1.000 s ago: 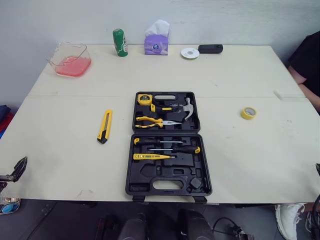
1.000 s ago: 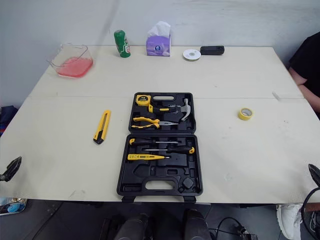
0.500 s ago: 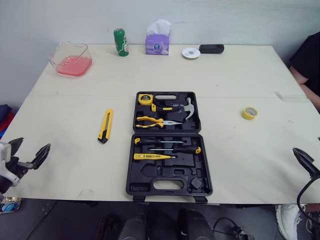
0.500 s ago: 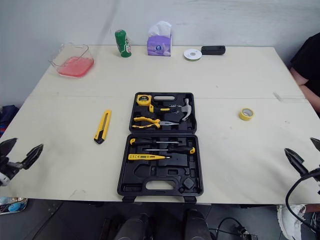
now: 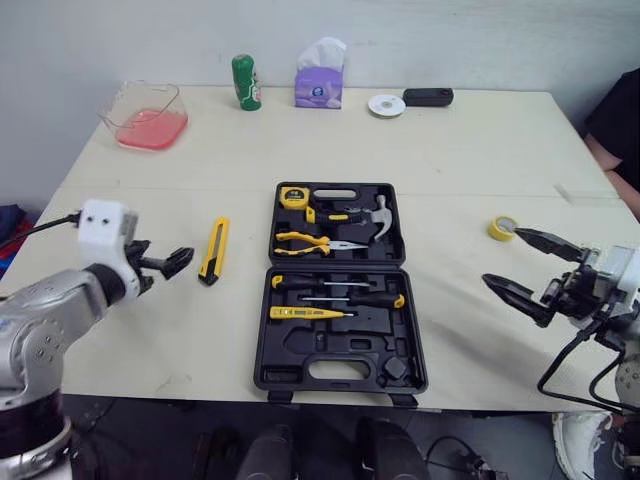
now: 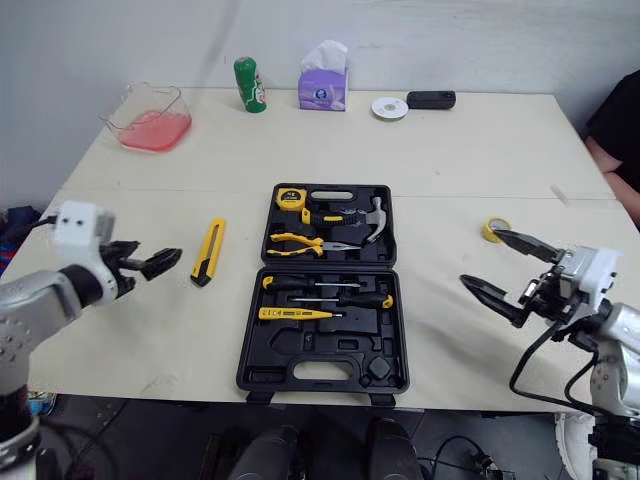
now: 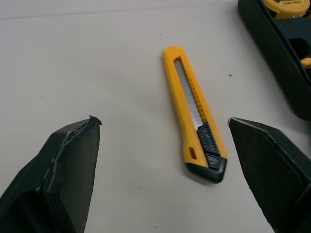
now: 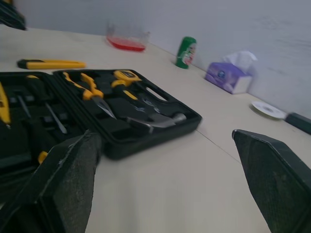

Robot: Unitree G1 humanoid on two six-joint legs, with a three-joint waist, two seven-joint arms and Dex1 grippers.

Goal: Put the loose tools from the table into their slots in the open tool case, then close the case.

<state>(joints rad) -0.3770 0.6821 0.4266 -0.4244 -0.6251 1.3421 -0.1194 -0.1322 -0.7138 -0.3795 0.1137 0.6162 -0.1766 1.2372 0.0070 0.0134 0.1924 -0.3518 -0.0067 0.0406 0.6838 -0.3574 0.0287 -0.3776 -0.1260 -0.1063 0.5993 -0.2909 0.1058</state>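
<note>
One clear container [image 5: 147,115] of pink liquid stands at the far left corner of the one table [image 5: 470,160]. One left gripper [image 5: 162,260] hovers over the table's left part with its two black fingers spread wide and nothing between them. Just right of it lies one yellow utility knife [image 5: 212,251], loose on the table top, beside the case but apart from it. One green can [image 5: 245,82] and one purple tissue box [image 5: 320,80] stand at the far edge.

One black tool case [image 5: 330,345] lies open and flat at the centre. Its far half holds one tape measure [image 5: 291,197], one pair of pliers [image 5: 305,241] and one hammer [image 5: 372,215]. Its near half holds two screwdrivers [image 5: 345,299] and one yellow tester [image 5: 305,313].

One white disc [image 5: 386,105] and one small black object [image 5: 428,97] lie at the far edge. One yellow tape roll [image 5: 502,228] lies right of the case. One right gripper [image 5: 502,256] hovers near that roll, fingers likewise wide apart and empty. One person's dark sleeve [image 5: 620,120] shows at the right edge.

Half a second earlier both grippers hung low at the table's near corners; both are now farther in over the table. The knife, case and other items lie as before.

Labels on the can, tissue box and tape measure are too small to read.
</note>
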